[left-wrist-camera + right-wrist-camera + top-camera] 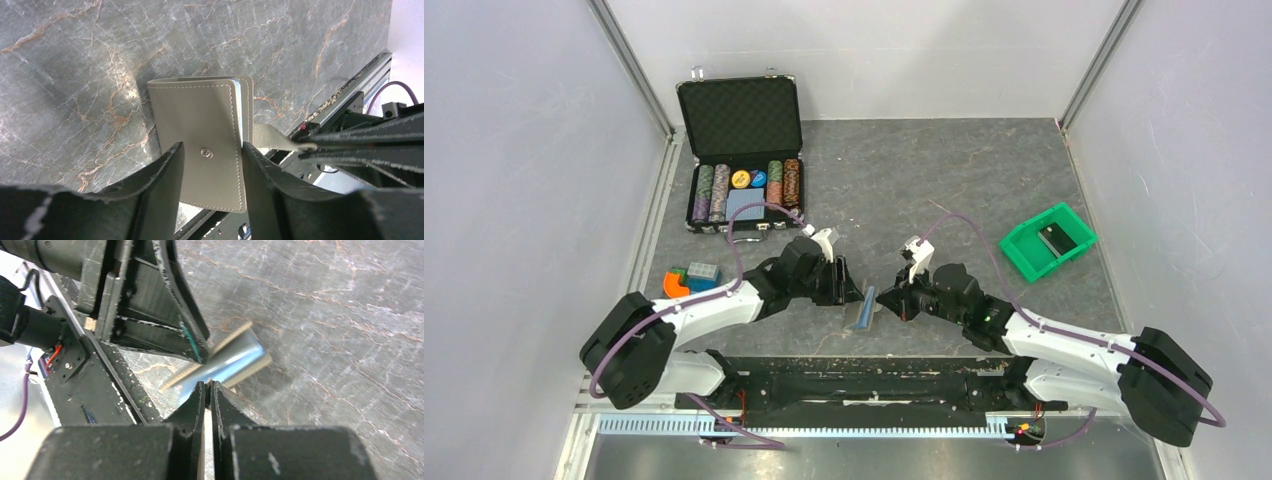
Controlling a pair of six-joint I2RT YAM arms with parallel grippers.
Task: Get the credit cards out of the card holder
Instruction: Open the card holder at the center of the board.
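The tan card holder (200,120) hangs folded above the table between both arms, snap stud facing my left wrist camera. My left gripper (212,147) is at it, one finger over the snap face and the other at the right edge. A tan strap (272,139) runs from the holder to my right gripper (306,146), which is shut on the strap's tip. In the right wrist view the right gripper (209,384) pinches that thin tan tip, and the holder (235,360) beyond it is blurred. A pale-blue edge (239,107) shows between the leaves; I cannot tell whether it is the credit cards or lining. From above, the holder (861,308) sits between the left gripper (840,283) and the right gripper (898,300).
An open black chip case (742,150) stands at the back left. A green bin (1047,240) holding a black item sits at the right. Coloured blocks (690,279) lie beside the left arm. The black base rail (854,375) runs along the near edge.
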